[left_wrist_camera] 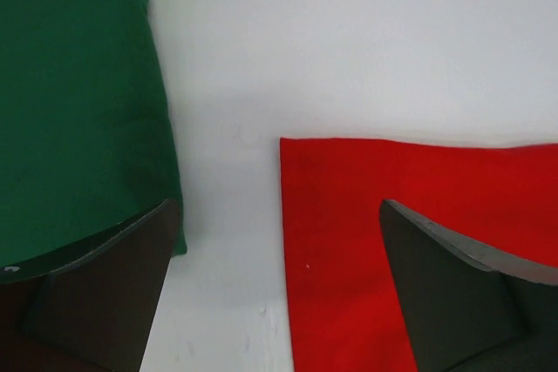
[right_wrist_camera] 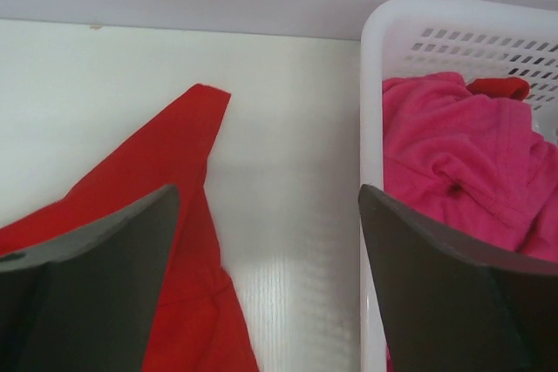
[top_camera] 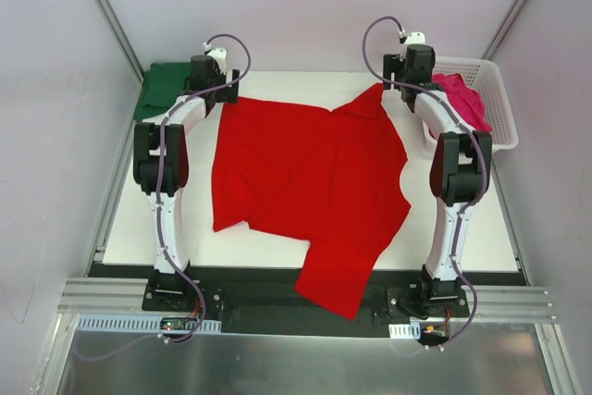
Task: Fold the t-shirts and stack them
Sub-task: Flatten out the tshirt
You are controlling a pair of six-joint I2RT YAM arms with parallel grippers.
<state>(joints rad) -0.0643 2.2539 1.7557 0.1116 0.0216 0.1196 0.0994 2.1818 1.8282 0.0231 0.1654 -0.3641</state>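
on the white table [top_camera: 462, 228], between pale walls [top_camera: 305, 6], the red t-shirt [top_camera: 305, 182] lies spread, overhanging the near edge; green t-shirt [top_camera: 162, 88] folded far-left, pink t-shirt [top_camera: 462, 99] crumpled in the lattice basket [top_camera: 499, 108]. left gripper [left_wrist_camera: 277, 206] and right gripper [right_wrist_camera: 268, 189] gape, empty.

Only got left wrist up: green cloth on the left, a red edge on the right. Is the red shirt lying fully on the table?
Observer: No. The red t-shirt is spread open, but one corner hangs over the near edge of the table.
Operator: Where's the pink one?
Observer: The pink t-shirt is bunched, unfolded, in the white basket at the far right.
Operator: Right arm holding anything?
Observer: No. The right fingers stand apart with nothing between them, over bare table between the red t-shirt's far tip and the basket.
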